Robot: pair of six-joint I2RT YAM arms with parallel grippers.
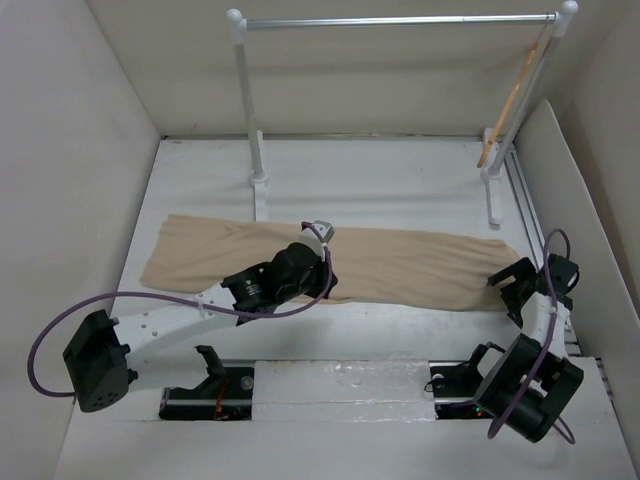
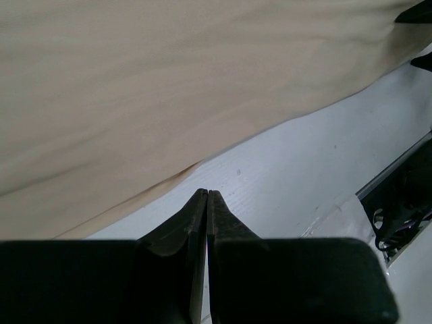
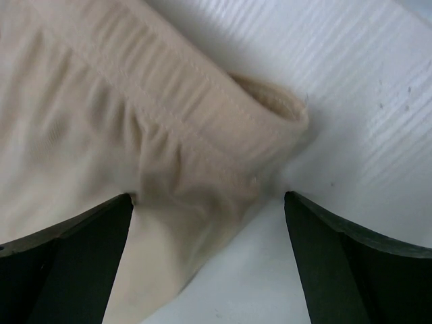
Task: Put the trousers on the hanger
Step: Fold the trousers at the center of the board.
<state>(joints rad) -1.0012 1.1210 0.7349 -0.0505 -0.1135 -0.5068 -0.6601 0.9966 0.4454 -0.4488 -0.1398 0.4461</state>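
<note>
I see the beige trousers point(image 1: 330, 262) spread flat and lengthwise across the white table point(image 1: 400, 180), in front of the white-posted rack point(image 1: 400, 20). My left gripper point(image 2: 206, 202) has its fingers pressed together with nothing between them. In its wrist view the tips show against bare table just beside the cloth's near edge. From above, that arm reaches over the middle of the garment. My right gripper point(image 3: 208, 199) sits at the trousers' right end with its fingers spread wide. A stitched, open corner of the fabric lies between them, and I cannot tell whether either finger touches it. The wooden hanger point(image 1: 512, 100) hangs slanted at the right end of the rack's silver rail, beside the right post and well apart from the trousers and both grippers.
</note>
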